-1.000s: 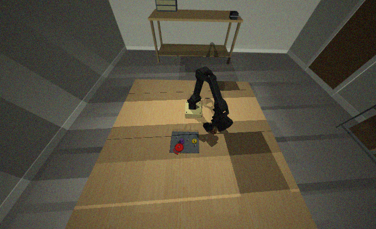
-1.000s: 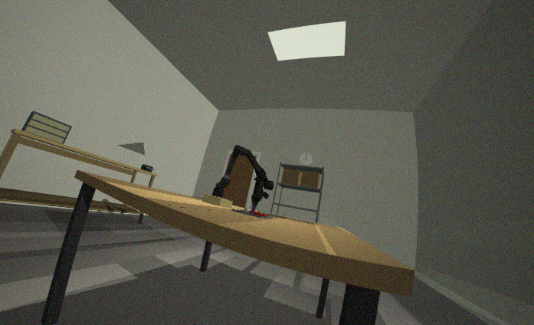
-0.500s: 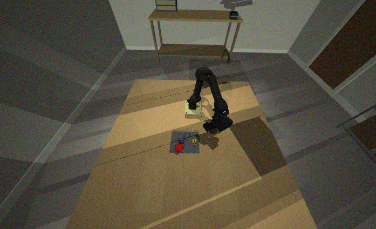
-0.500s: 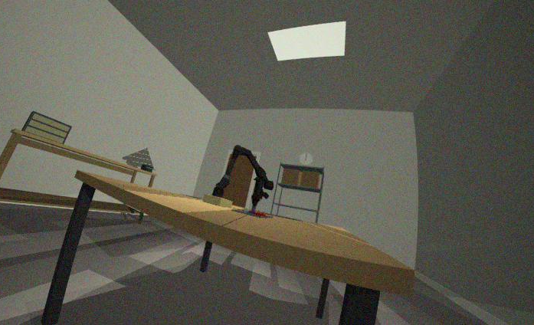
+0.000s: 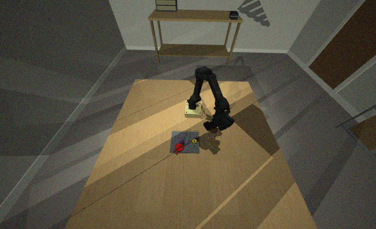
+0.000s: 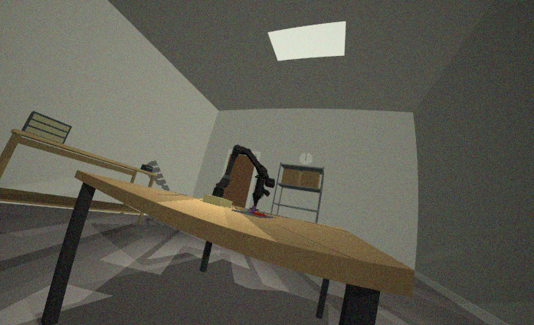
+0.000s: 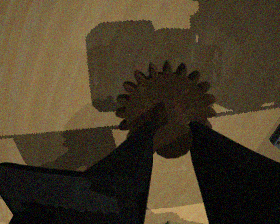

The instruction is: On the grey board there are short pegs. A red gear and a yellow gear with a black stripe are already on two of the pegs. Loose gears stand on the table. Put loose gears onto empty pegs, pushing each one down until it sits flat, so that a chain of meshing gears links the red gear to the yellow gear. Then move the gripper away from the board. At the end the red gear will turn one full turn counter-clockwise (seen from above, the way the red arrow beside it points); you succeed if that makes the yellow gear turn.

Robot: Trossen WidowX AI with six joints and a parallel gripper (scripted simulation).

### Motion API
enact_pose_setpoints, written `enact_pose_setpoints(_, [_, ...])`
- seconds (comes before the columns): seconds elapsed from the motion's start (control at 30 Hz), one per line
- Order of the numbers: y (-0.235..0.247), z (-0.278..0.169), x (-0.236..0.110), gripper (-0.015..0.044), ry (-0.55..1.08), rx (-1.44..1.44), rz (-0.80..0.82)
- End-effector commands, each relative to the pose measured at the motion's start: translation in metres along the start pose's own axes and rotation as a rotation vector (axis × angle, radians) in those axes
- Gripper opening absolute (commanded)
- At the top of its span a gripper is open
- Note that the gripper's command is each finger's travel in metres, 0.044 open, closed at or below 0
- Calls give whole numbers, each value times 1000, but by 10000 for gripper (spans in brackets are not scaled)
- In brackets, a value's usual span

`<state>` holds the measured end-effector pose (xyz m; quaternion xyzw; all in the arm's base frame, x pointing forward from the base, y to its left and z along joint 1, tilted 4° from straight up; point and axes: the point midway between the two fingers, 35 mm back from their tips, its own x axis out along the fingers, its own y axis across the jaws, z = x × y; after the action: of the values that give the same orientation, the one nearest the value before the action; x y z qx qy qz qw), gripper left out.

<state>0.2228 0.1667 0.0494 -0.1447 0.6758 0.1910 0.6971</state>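
Black jointed arm (image 5: 217,93) (image 6: 230,163), arched; its downward gripper (image 5: 213,129) (image 6: 255,205) (image 7: 171,129) pinches a brown toothed gear (image 7: 166,92) at the grey board's (image 5: 190,149) (image 6: 240,211) two o'clock, top view.

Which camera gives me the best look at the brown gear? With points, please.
The wrist view: the brown gear (image 7: 166,85) is large there, its teeth plain around the far side, with the gripper (image 7: 171,129) shut on it. The top view looks down on the arm, and I cannot make the gear out there. In the exterior view everything near the board is too small to tell.
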Motion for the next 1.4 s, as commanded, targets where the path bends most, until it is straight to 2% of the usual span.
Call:
enact_pose_setpoints(0.0, [0, 4, -10, 0, -12, -4, 1])
enact_pose_setpoints(1.37, [-6, 3, -109, 0, -12, -4, 0])
